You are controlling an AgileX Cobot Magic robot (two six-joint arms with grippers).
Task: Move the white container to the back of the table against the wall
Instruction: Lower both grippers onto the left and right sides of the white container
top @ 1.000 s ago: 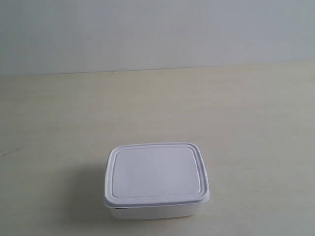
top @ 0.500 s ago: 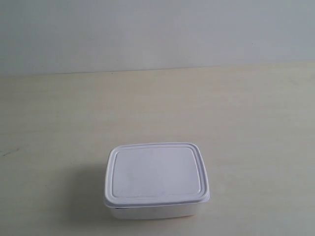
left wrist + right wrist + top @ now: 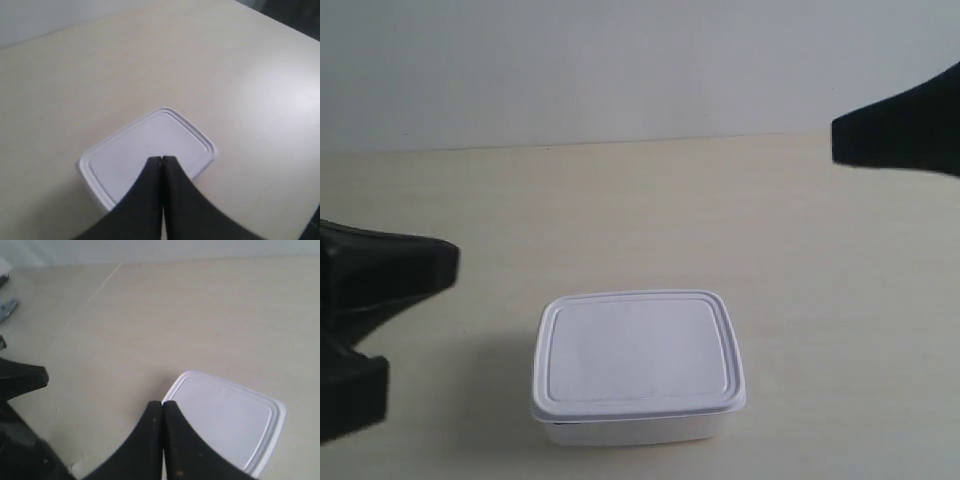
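Observation:
The white container [image 3: 638,365] sits lid-on near the front of the cream table [image 3: 740,220], far from the grey-blue wall [image 3: 620,70]. In the left wrist view my left gripper [image 3: 161,158] is shut and empty, its tips hovering over the container's lid [image 3: 130,150]. My right gripper [image 3: 162,402] is also shut and empty, its tips above a corner of the container [image 3: 225,415]. In the exterior view a dark arm [image 3: 380,275] reaches in at the view's left beside the container. Another dark arm [image 3: 910,125] shows higher at the view's right.
The right wrist view catches part of the other arm [image 3: 20,382] and small grey objects [image 3: 7,306] near the table's far side. A dark area [image 3: 295,12] lies beyond the table's edge in the left wrist view.
Both arms have come into the exterior view, one from each side; earlier only the container, table and wall showed. The container has not moved.

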